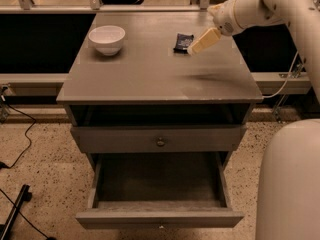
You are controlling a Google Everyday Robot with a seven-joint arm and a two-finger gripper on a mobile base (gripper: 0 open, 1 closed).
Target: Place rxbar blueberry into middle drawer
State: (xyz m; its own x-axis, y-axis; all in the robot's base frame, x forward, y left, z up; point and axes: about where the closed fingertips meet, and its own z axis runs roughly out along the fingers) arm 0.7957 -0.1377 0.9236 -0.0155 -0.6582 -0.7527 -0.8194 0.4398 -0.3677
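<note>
The rxbar blueberry (182,42), a small dark flat bar, lies on the grey cabinet top (150,69) toward the back right. My gripper (201,41) hangs low over the top just to the right of the bar, its tip right at the bar's right edge; I cannot tell if it touches. The middle drawer (160,217) is pulled out at the bottom, with a plain grey inside that holds nothing. The drawer above it (160,140), with a round knob, is shut.
A white bowl (106,38) stands on the top at the back left. My white arm (260,4) comes in from the upper right, and my white base (290,184) fills the lower right. Black cables (15,154) lie on the floor at left.
</note>
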